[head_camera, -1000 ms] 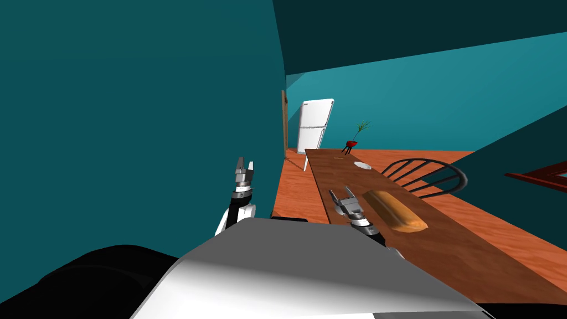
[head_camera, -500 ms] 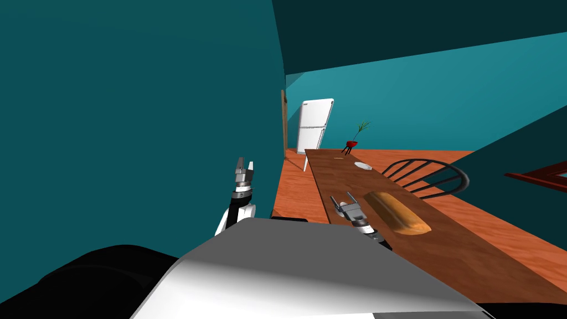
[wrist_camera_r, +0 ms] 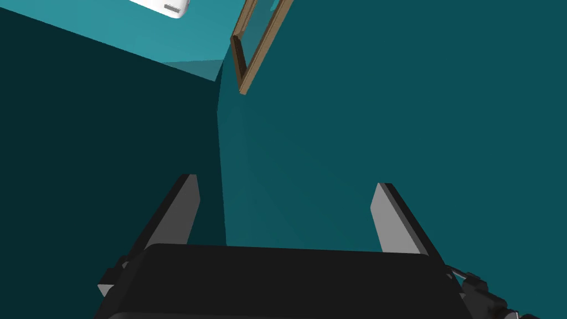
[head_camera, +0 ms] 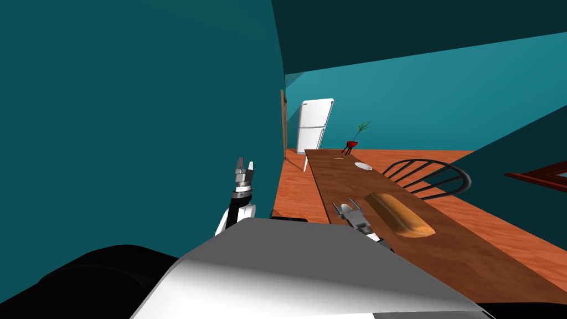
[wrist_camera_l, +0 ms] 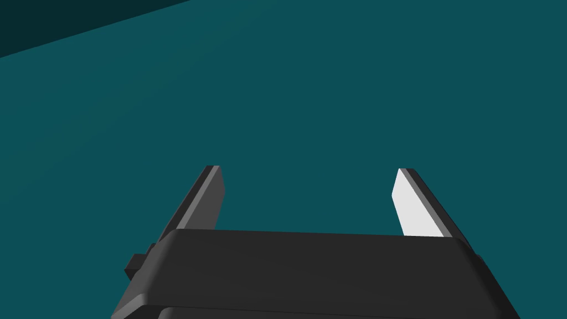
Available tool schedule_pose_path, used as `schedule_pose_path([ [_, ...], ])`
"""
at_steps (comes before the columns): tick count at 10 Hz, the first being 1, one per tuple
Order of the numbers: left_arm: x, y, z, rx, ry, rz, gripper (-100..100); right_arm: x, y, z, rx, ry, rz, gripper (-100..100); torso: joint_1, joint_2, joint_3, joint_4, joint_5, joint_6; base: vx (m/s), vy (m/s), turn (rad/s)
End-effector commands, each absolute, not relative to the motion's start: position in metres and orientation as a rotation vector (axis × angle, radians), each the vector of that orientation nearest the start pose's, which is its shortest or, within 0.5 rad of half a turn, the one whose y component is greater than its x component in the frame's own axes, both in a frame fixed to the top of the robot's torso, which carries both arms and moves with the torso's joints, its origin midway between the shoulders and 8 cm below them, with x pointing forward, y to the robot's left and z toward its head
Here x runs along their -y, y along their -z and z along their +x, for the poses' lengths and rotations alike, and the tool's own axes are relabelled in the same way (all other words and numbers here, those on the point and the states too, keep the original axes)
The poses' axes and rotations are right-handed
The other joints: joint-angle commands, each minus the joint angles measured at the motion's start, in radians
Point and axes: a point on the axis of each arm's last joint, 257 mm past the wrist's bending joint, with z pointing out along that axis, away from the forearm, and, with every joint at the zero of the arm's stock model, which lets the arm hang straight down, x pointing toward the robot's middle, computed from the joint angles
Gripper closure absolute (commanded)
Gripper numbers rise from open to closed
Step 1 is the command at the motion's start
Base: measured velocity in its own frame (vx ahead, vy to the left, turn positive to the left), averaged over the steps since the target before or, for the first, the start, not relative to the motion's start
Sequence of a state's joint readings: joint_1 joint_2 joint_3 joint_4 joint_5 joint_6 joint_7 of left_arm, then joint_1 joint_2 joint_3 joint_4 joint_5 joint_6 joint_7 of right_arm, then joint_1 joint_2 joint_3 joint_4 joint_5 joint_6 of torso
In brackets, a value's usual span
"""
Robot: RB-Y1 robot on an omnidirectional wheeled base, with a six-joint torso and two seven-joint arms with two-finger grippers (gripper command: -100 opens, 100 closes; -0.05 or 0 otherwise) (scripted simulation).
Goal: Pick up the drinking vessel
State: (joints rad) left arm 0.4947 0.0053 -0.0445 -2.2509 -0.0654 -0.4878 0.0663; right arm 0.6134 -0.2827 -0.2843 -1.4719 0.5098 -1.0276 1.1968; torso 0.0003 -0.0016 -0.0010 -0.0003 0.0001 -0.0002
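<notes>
right claw (head_camera: 344, 204) hovers over the near end of the long brown wooden counter (head_camera: 343, 180), its two blades spread wide with nothing between them; left claw (head_camera: 244, 164) stands upright at about nine o'clock of it, off the counter and close to the teal wall (head_camera: 138, 111), equally wide and empty

at three o'clock of the right claw, just beside it, a golden-brown oblong loaf (head_camera: 398, 215) lies along the counter; at about one o'clock, well apart up the counter, sits a small pale grey thing (head_camera: 362, 165), flat like a plate; i judge the small round pale thing right by the right claw's blades the likeliest drinking vessel; a dark spindle-back chair (head_camera: 432, 176) stands at the counter's far side, at two o'clock of the claw; past the counter's far end, near twelve o'clock, are a red pot with a green sprig (head_camera: 351, 144) and a tall white fridge (head_camera: 314, 127)

progress, as i read it: nothing is gripped, nothing lifted, and only the right claw is near the round pale thing; the whole task is left; lining a claw up on the vessel, closing on it and raising it

no brand, label or writing can be read anywhere; the fridge front is plain
</notes>
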Motion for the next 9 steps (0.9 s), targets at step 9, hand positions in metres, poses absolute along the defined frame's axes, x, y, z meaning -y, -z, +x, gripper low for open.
schedule_pose_path([
  [9, -0.257, -0.010, 0.355, -0.666, 1.361, -0.674, 0, 0.394, 0.351, 0.215, -1.491, 0.380, -0.800, -100, 0.000, 0.000, 0.000, 0.000, 0.000, 0.000, 0.035, 0.003, -0.010],
])
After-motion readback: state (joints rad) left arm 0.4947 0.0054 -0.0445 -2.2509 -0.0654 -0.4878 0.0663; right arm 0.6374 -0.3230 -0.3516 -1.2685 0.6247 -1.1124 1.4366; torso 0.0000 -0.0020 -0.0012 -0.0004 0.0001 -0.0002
